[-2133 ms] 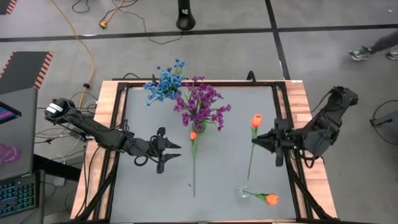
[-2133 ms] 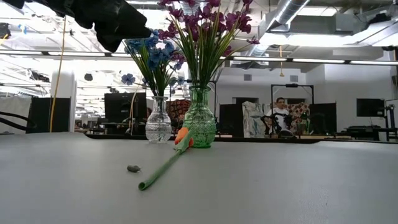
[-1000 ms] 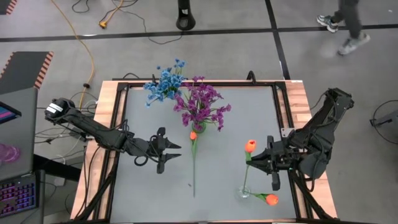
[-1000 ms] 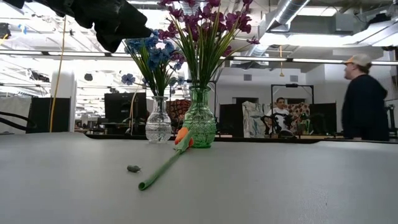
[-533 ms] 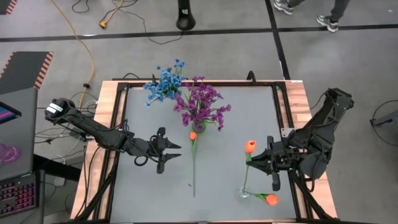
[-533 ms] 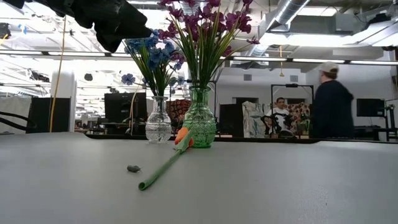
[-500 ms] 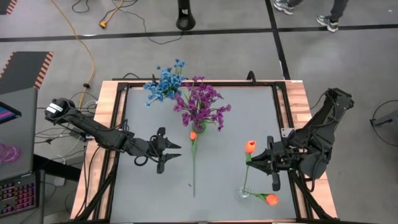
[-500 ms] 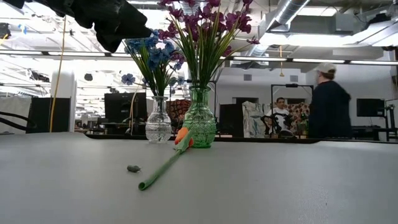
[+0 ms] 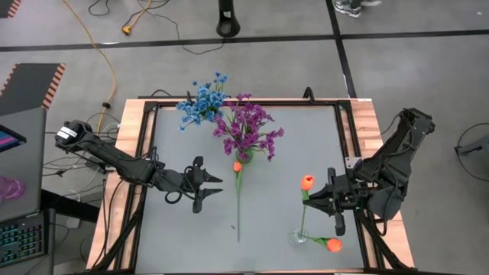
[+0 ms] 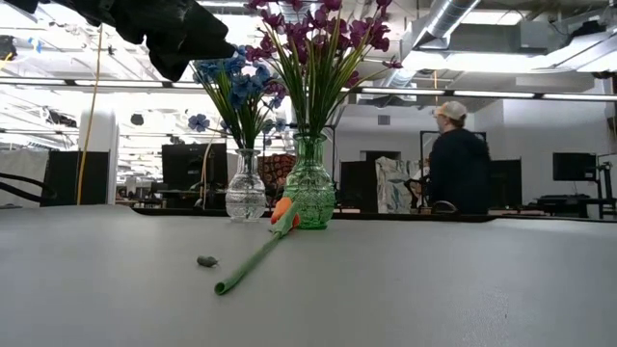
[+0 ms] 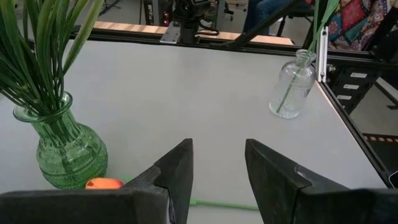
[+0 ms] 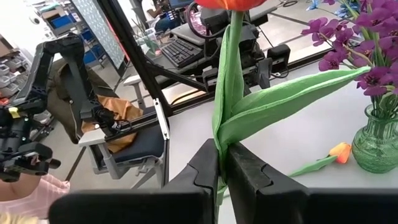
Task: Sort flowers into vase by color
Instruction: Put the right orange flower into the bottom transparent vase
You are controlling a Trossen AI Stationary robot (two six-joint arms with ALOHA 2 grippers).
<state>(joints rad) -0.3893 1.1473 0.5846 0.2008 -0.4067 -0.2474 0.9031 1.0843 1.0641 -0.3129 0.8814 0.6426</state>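
The right gripper (image 9: 309, 205) is clamped on the green stem of an orange tulip (image 9: 306, 182), high on the stem just under its leaves, near the worktop's right edge. The stem's lower end looks to reach into the small clear vase (image 9: 298, 237) by the front right corner, where another tulip bud (image 9: 333, 244) already leans out.

The sprig is light, and its thin stem will likely flex, so the bud may sway above the grip. A hold close to the leaves suits it, leaving enough free stem below to feed the narrow neck. The clear vase looks light and could tip if the stem drags on its rim.

The left gripper (image 9: 215, 190) hovers with fingers apart and empty over the worktop's left middle. A third tulip (image 9: 238, 200) lies flat mid-worktop, its bud against the green vase (image 10: 308, 197) of purple flowers (image 9: 247, 128); mid-stem is the fair place to take it. Blue flowers (image 9: 202, 101) stand by the back edge.
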